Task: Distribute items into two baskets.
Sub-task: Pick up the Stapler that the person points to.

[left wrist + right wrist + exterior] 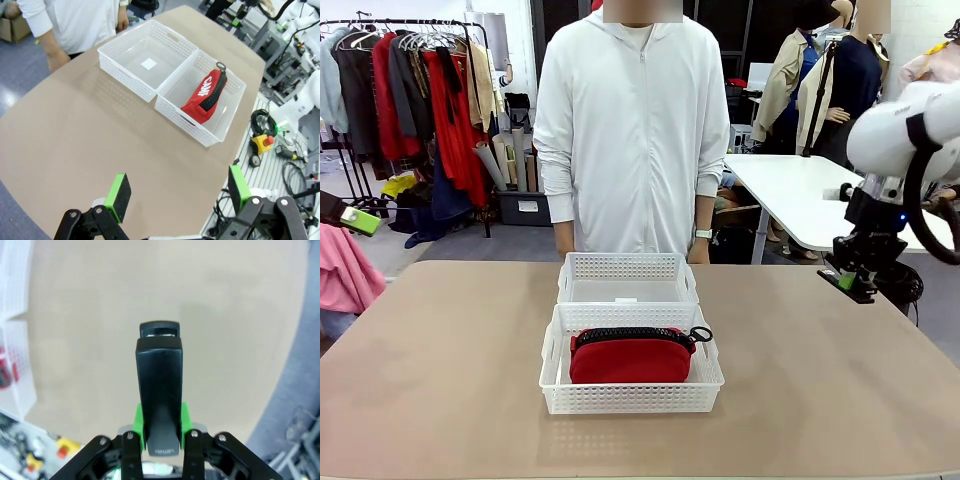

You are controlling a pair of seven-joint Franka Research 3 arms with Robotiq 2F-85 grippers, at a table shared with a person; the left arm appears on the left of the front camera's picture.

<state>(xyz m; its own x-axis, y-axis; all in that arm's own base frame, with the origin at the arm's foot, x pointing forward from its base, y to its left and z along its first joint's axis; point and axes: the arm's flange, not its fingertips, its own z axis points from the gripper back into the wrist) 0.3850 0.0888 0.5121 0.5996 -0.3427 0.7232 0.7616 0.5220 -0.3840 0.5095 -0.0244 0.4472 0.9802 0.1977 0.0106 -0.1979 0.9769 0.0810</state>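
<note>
Now the right pincer point(161, 432) pinches the black stapler point(159, 390), seemingly crosswise to its fingers, while the left pincer point(177, 192) stands spread.

White lettering, approx. "CAMI", on red pouch point(205, 96) in basket point(227, 122).

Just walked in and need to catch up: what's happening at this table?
The robot is sorting items into two white baskets. The red pouch already lies in the near basket; the far basket, by the person, holds nothing but its label. The right gripper is shut on a black stapler-like device above the table's right side. The left gripper hangs open.
</note>
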